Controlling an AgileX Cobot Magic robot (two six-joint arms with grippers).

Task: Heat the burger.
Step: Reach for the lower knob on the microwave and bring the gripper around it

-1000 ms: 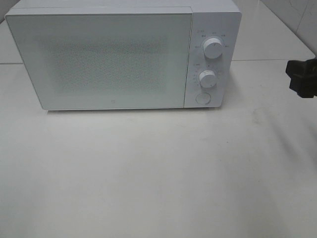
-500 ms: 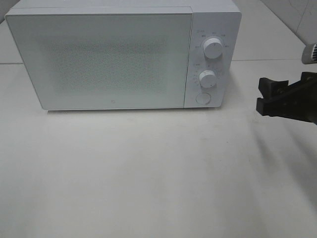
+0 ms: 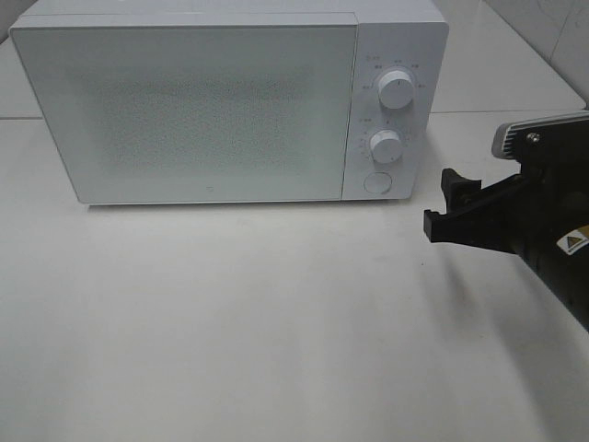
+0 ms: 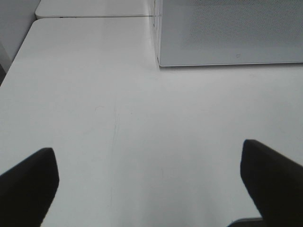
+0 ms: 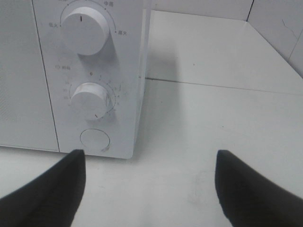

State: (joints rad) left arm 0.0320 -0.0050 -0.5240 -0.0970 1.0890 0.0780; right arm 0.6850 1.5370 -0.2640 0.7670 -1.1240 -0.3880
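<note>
The right hand (image 3: 442, 204) hangs at the right edge of the high view. Its 2 black fingers are spread apart with nothing between them, and the tips point left toward the control panel of the white microwave (image 3: 212, 110). It is near the panel but clear of it. The round button (image 3: 375, 182) at the panel's lower end is the nearest control, with the lower knob (image 3: 386, 145) above it and the upper knob (image 3: 396, 89) higher still.

The left hand (image 4: 147, 151), seen only in its own wrist view, also stands wide open and empty. It is over the bare white desk (image 3: 276, 322), in front of the microwave's shut door (image 3: 193, 110).

The burger shows in none of the 3 views. Whether it sits behind the door cannot be told.
</note>
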